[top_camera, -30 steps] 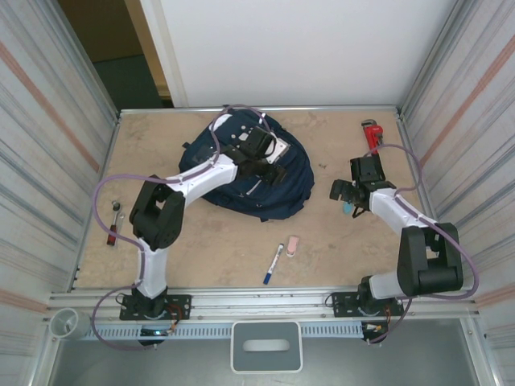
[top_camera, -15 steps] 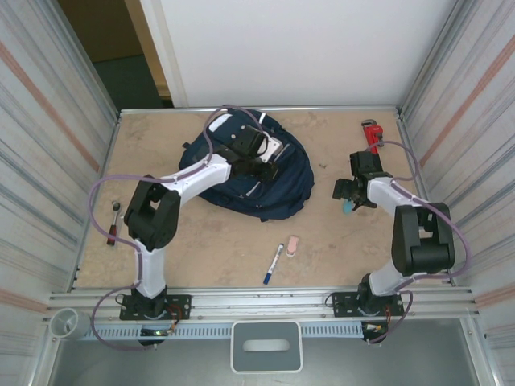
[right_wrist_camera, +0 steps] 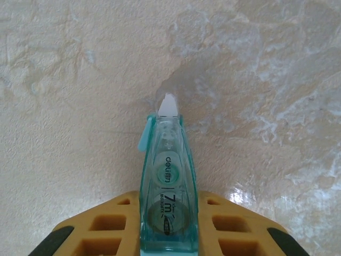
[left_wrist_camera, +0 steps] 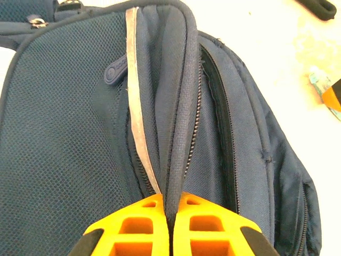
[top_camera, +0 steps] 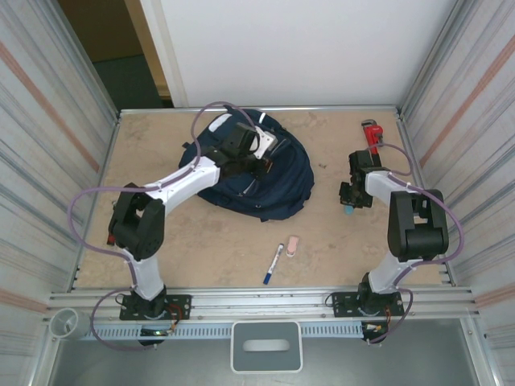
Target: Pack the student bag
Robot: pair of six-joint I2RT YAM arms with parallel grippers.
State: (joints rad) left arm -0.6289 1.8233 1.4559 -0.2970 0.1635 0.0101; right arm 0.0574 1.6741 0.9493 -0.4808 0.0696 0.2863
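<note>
Left fingers (left_wrist_camera: pixel 141 226) pinching student bag (left_wrist_camera: pixel 64 133) seam; right fingers (right_wrist_camera: pixel 114 224) clamping correction tape (right_wrist_camera: pixel 168 202); wrench (top_camera: pixel 370 133), marker (top_camera: pixel 273 263) lie apart.

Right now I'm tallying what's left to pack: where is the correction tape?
In the top view the correction tape lies at the table's right side, clamped in the right tool, just below the red pipe wrench.

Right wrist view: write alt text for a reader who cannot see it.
The right gripper, orange-fingered, is closed on a clear teal correction tape dispenser, white tip pointing away from the camera. Behind it lies the mottled beige table.
</note>
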